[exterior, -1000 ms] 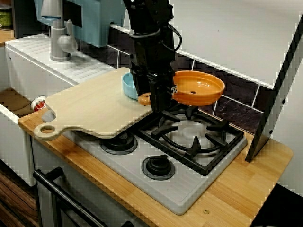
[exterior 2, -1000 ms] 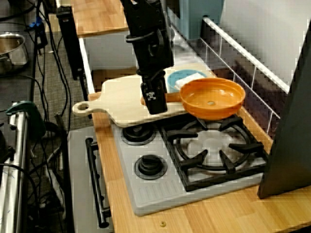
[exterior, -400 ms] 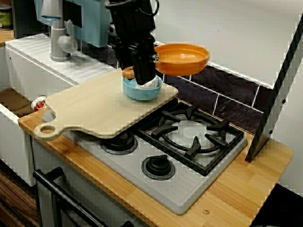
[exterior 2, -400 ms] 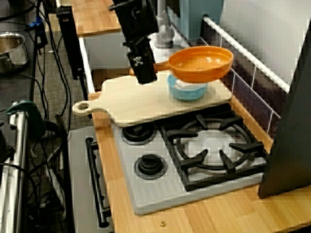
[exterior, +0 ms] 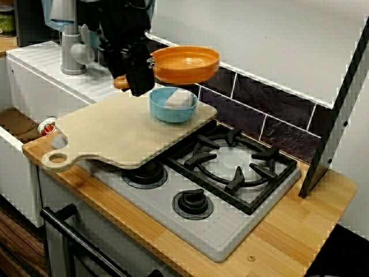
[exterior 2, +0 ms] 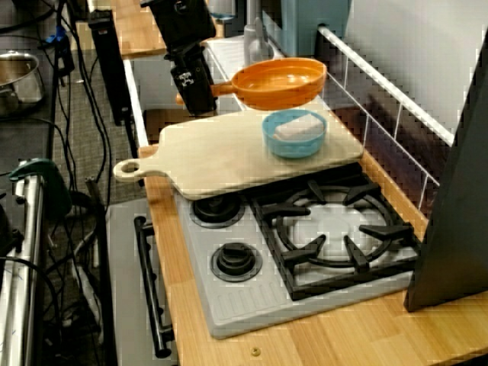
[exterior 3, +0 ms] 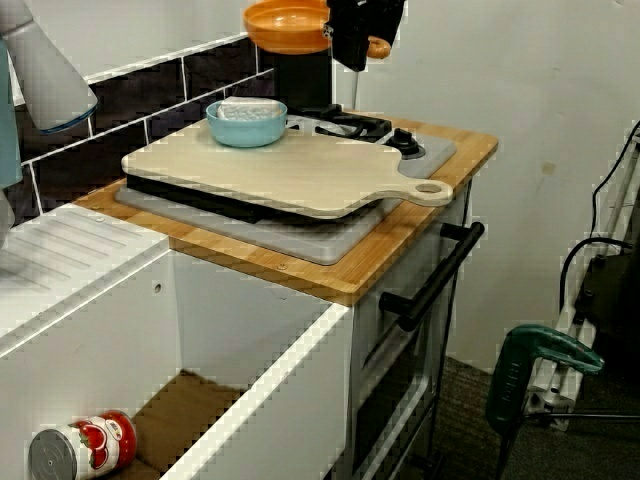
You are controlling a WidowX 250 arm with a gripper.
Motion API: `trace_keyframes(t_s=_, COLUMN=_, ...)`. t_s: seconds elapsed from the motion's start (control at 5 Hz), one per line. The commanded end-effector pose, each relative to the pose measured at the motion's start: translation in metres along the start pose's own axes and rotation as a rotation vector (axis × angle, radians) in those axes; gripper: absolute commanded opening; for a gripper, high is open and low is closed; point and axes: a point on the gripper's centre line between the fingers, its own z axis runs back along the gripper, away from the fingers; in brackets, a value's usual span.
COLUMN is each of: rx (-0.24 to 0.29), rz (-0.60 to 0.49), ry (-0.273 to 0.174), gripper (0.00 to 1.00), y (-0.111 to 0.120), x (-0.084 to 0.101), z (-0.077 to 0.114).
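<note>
The tool [exterior: 137, 85] is clenched on the short handle of the orange pan [exterior: 185, 62] and holds it in the air. In the view facing the tiled wall, the pan's dish lies at the tool's 3 o'clock. It is raised clear of the blue bowl [exterior: 173, 108], which stands at 4 o'clock on the wooden cutting board [exterior: 109, 130].

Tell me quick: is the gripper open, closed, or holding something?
The gripper is closed, holding the pan by its handle, in the air above the board.
</note>
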Motion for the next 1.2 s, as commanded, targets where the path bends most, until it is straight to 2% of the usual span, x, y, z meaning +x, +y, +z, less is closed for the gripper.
trace_keyframes(t_s=0.0, rx=0.021, rz=-0.002, ry=-0.057, gripper=0.00, y=0.010, x=-0.003, z=0.008)
trace_keyframes(t_s=0.2, rx=0.029, rz=-0.001, ry=-0.055, gripper=0.00, y=0.011, x=-0.008, z=0.006)
trace_keyframes(t_s=0.6, rx=0.026, rz=0.021, ry=-0.057, gripper=0.00, y=0.028, x=-0.021, z=0.009)
trace_keyframes(t_s=1.0, rx=0.068, rz=0.067, ry=-0.055, gripper=0.00, y=0.057, x=-0.033, z=0.005)
